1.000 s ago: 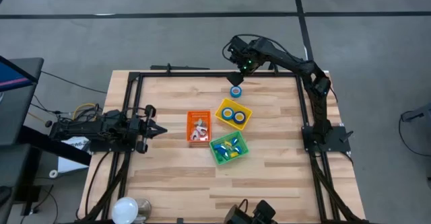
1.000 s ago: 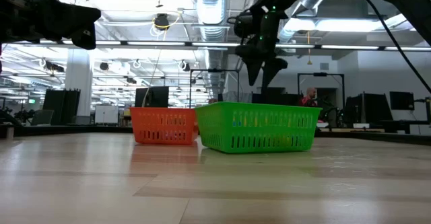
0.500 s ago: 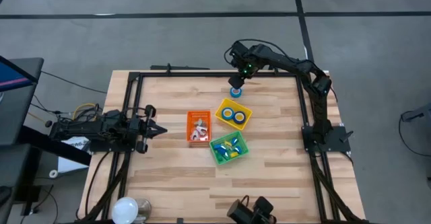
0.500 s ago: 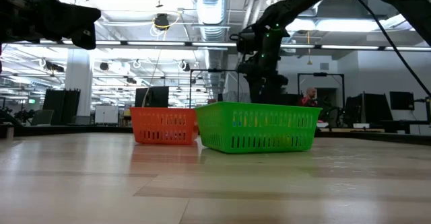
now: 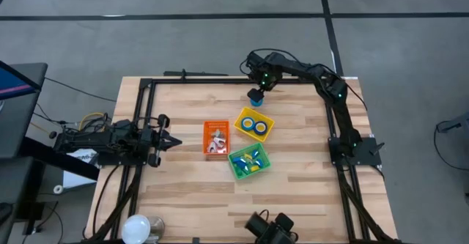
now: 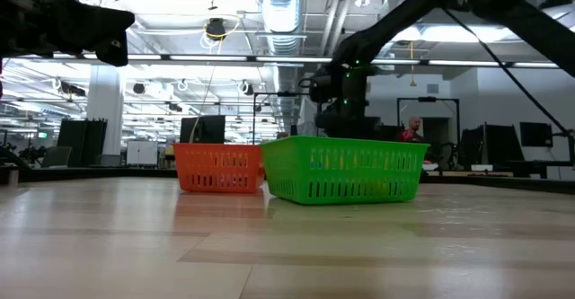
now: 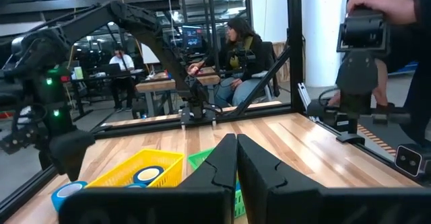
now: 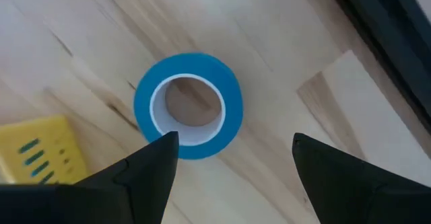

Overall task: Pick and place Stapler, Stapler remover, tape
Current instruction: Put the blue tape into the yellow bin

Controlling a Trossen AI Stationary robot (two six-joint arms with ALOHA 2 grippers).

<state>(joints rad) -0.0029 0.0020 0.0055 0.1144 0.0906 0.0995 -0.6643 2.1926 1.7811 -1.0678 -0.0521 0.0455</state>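
A blue tape roll with a white core (image 8: 188,106) lies flat on the wood near the table's far edge, just beyond the yellow bin (image 5: 253,124); it also shows in the high view (image 5: 254,98). My right gripper (image 8: 232,146) is open above it and points down, with one finger over the roll's rim and the other beside the roll over bare wood. The yellow bin holds two more rolls. My left gripper (image 7: 236,146) is shut and waits at the table's left edge (image 5: 170,141). My right gripper comes at the roll from above. One fingertip (image 8: 165,143) overlaps the roll's blue rim (image 8: 145,120) in the wrist view. Whether it touches the rim, I cannot tell.
The orange bin (image 5: 216,138) and the green bin (image 5: 248,160) stand mid-table, nearer than the yellow one. The green bin (image 6: 346,169) hides the right gripper in the low view. The black frame rail (image 5: 220,81) runs close behind the roll. A person sits beyond the table (image 7: 239,49).
My right gripper has moved down toward the tape roll and now covers most of it in the high view. In the low view it has sunk behind the green bin. The roll has stayed in place.
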